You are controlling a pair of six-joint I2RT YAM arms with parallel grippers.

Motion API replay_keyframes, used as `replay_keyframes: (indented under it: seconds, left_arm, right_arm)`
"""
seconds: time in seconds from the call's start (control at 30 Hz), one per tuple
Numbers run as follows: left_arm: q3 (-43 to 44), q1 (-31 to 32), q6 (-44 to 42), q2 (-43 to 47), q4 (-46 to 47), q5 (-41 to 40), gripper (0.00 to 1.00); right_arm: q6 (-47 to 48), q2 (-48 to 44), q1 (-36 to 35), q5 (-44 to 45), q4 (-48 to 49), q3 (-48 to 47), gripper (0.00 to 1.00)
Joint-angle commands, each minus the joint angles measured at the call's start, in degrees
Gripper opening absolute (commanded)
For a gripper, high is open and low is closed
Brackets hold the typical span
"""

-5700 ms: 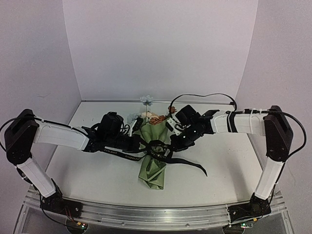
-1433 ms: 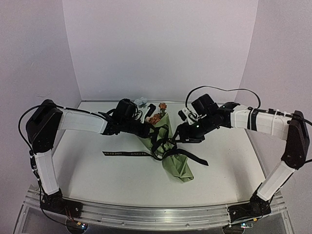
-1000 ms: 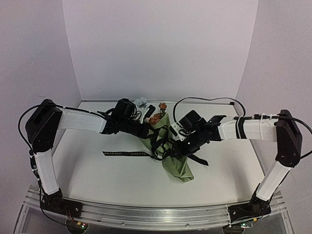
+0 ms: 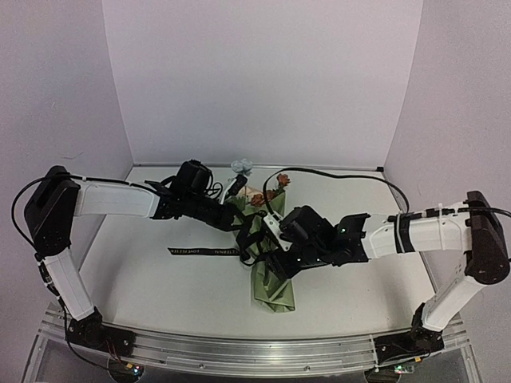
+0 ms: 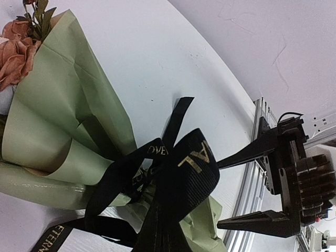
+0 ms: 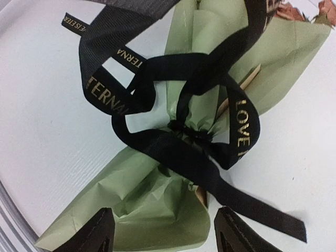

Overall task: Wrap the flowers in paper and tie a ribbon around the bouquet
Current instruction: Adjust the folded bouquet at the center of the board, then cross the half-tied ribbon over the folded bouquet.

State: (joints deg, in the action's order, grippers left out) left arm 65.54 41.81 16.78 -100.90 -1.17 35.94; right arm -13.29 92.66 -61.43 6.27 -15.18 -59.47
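The bouquet (image 4: 267, 275) lies mid-table, a cone of olive-green paper (image 6: 157, 210) with its narrow end toward the near edge. The flowers (image 4: 242, 167) stick out of the far, wide end, and rust blooms (image 5: 13, 55) show in the left wrist view. The black ribbon (image 6: 186, 131) is knotted round the cone's waist, with a loop (image 5: 191, 168) and loose tails. One tail (image 4: 200, 251) trails left on the table. My left gripper (image 4: 238, 222) is shut on the ribbon loop above the knot. My right gripper (image 6: 165, 236) hangs open over the cone's narrow end, holding nothing.
An aluminium rail (image 4: 255, 351) runs along the near edge under both arm bases. White walls close in the back and sides. The right arm's black cable (image 4: 343, 171) arcs above the table behind the bouquet.
The right gripper moved from over the bouquet's middle to over its narrow end. The bouquet turned, its narrow end now pointing more to the near edge. The left gripper stayed shut.
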Motion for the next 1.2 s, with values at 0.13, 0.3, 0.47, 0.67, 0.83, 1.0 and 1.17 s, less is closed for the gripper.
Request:
replay_keyframes:
  seconds: [0.13, 0.3, 0.47, 0.67, 0.83, 1.0, 1.17]
  left_arm:
    - [0.9, -2.0, 0.4, 1.5, -1.0, 2.4, 0.00]
    - [1.0, -2.6, 0.5, 1.4, -1.4, 2.9, 0.00]
    - [1.4, -2.9, 0.4, 0.9, -1.6, 3.2, 0.00]
    - [1.8, -3.4, 0.6, 0.4, -1.9, 3.9, 0.00]
    - [2.6, -3.6, 0.4, 0.2, -2.6, 4.1, 0.00]
    - [2.7, -3.8, 0.3, 0.1, -2.8, 4.2, 0.00]
    - [2.8, -4.1, 0.2, 0.0, -3.1, 4.2, 0.00]
  right_arm:
    - [-3.6, -1.1, 12.1, -7.9, 9.8, 5.7, 0.65]
    - [-17.2, -1.4, 18.1, -11.9, 11.3, 8.7, 0.64]
    - [-17.8, -0.9, 17.5, -17.2, 20.2, 11.6, 0.61]
    - [-5.5, 3.5, 14.2, -19.0, 21.6, 8.1, 0.58]
    - [-3.6, 7.1, 13.9, -21.4, 22.5, 6.3, 0.56]
    - [-4.6, 8.7, 13.8, -21.6, 22.5, 5.2, 0.54]
    - [-6.2, 9.6, 13.6, -22.0, 22.4, 4.5, 0.49]
